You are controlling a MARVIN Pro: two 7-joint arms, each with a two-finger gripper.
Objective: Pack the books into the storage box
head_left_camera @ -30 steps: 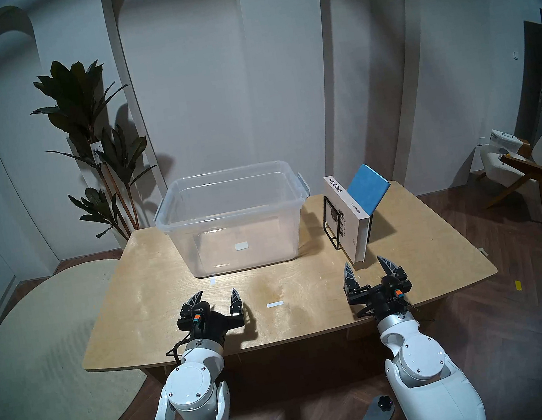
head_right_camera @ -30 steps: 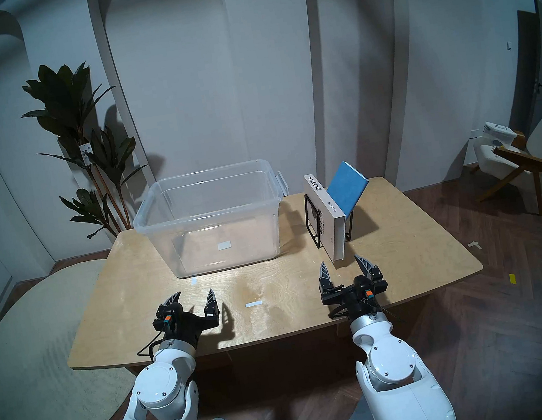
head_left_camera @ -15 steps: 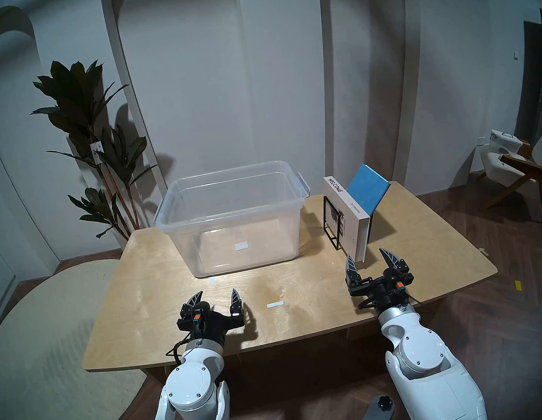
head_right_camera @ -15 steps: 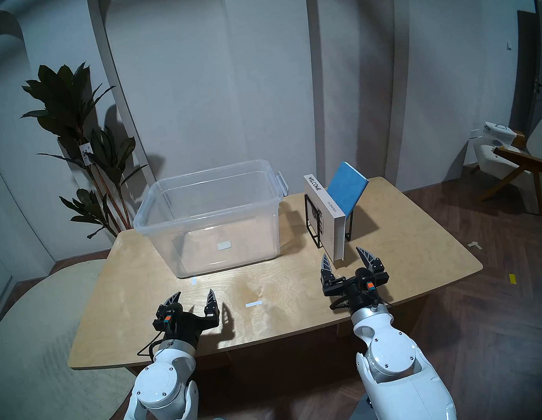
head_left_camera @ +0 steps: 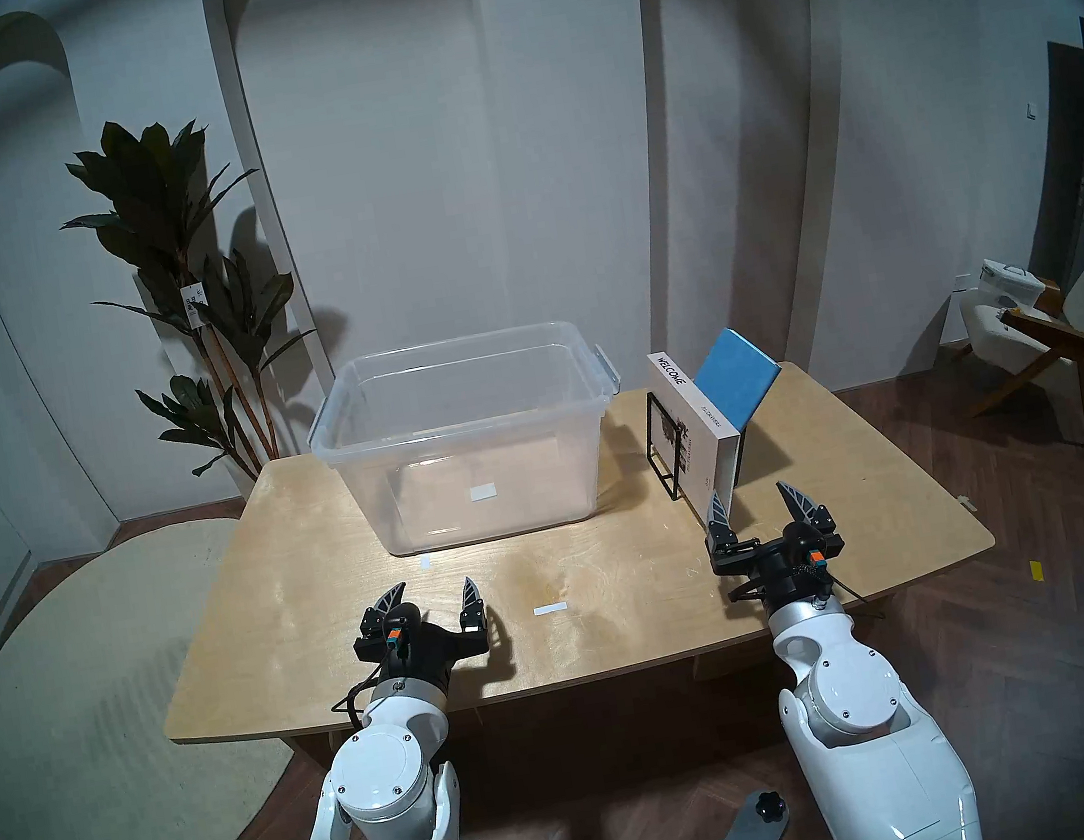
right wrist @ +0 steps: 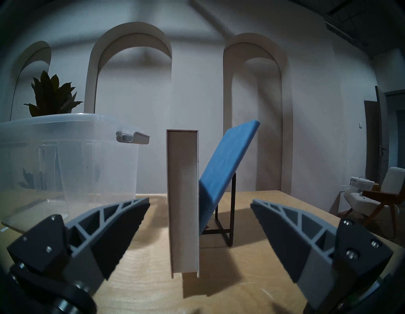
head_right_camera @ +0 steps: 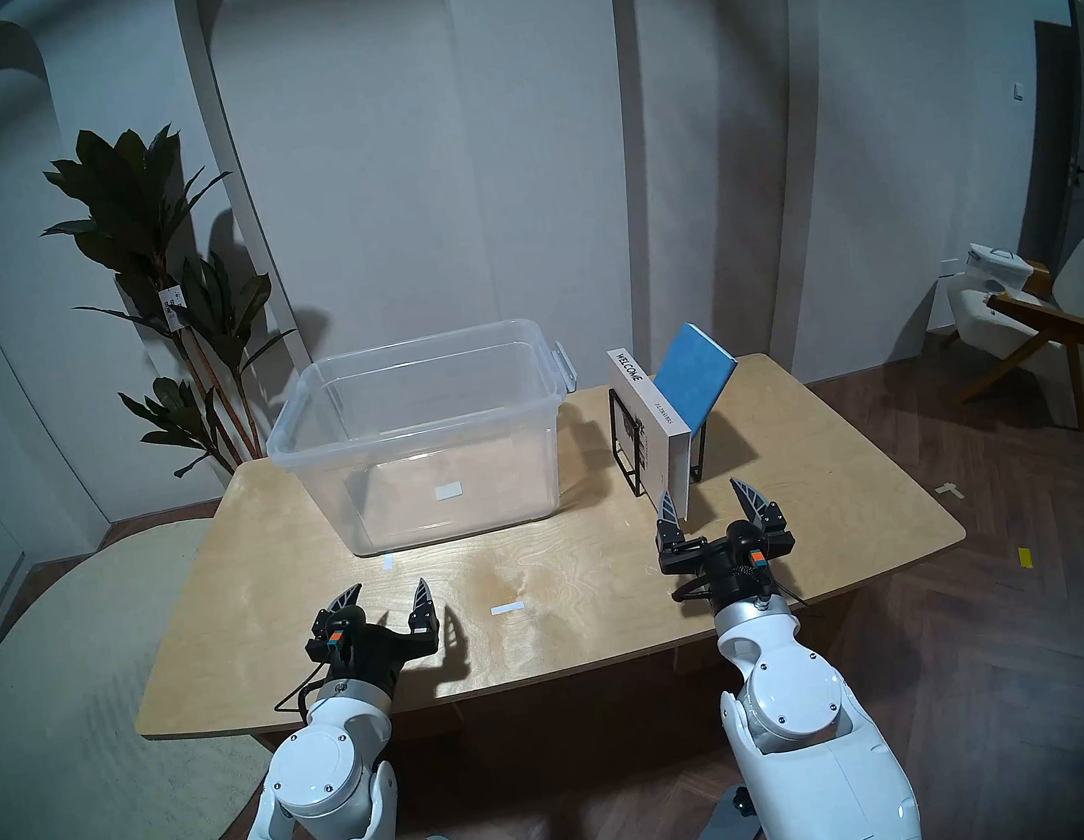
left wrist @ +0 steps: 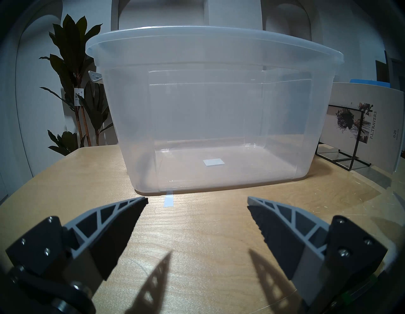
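Note:
The clear storage box [head_left_camera: 457, 432] stands empty at the table's back middle; it also shows in the left wrist view [left wrist: 214, 43]. The white "WELCOME" book [head_left_camera: 697, 396] stands upright in a black wire rack, and the thin blue book [head_left_camera: 736, 376] leans against its right side. My right gripper [head_left_camera: 750, 493] is open and empty just in front of the white book's page edge [right wrist: 183, 197], its fingers to either side and apart from it. My left gripper [head_left_camera: 434, 584] is open and empty above the table, in front of the box.
The black wire rack [head_left_camera: 660, 454] holds both books right of the box. A white tape strip [head_left_camera: 550, 609] lies on the wooden table [head_left_camera: 345, 620] between my arms. A plant [head_left_camera: 178, 253] stands behind the table's left corner, a chair [head_left_camera: 1058, 331] at far right.
My right gripper has moved forward and a little right, up to the white book's near edge. The left arm, the books and the box have not moved.

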